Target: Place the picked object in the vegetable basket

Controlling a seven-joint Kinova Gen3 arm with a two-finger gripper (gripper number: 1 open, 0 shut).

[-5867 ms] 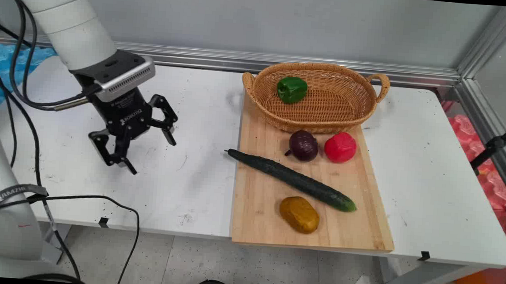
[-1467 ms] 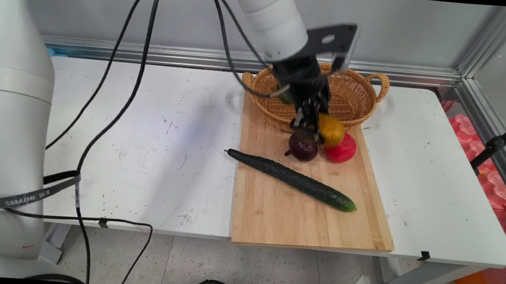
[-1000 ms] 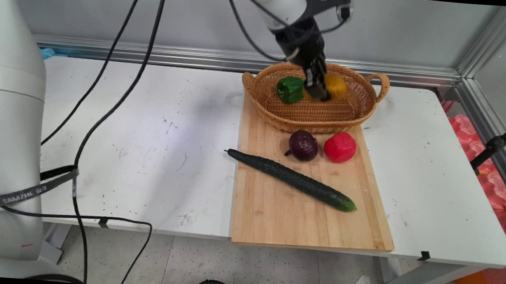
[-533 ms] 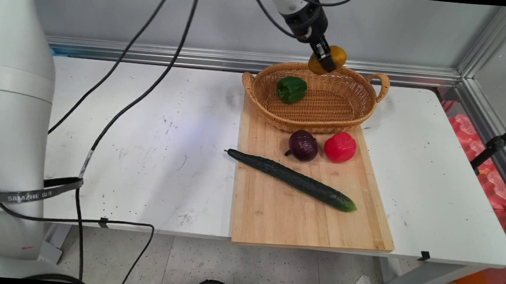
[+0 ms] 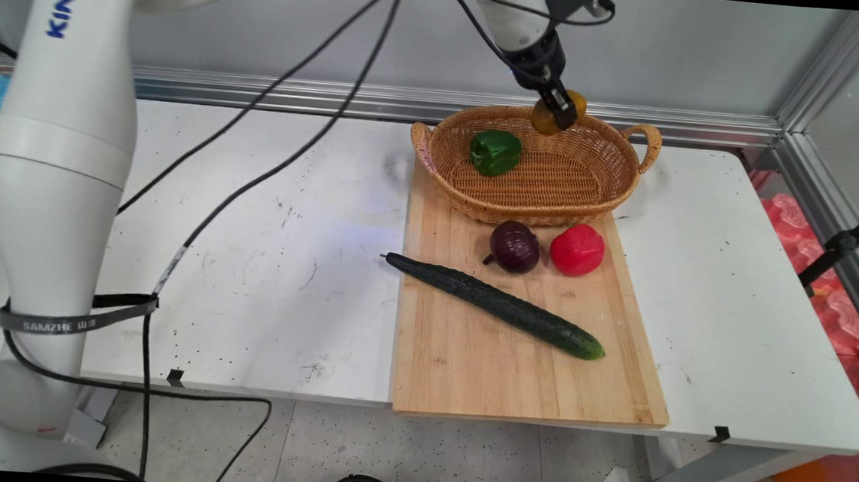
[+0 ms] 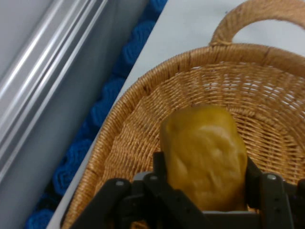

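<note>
The jaws grip a potato above the far rim of the wicker basket holding a green pepper.

A wooden cutting board lies on the white table, reaching its near edge. A wicker basket sits on the board's far end, with a green pepper inside at its left. Just in front of the basket, a purple onion and a red pepper sit side by side. A dark cucumber lies diagonally across the board, its stem end overhanging the left edge.
</note>
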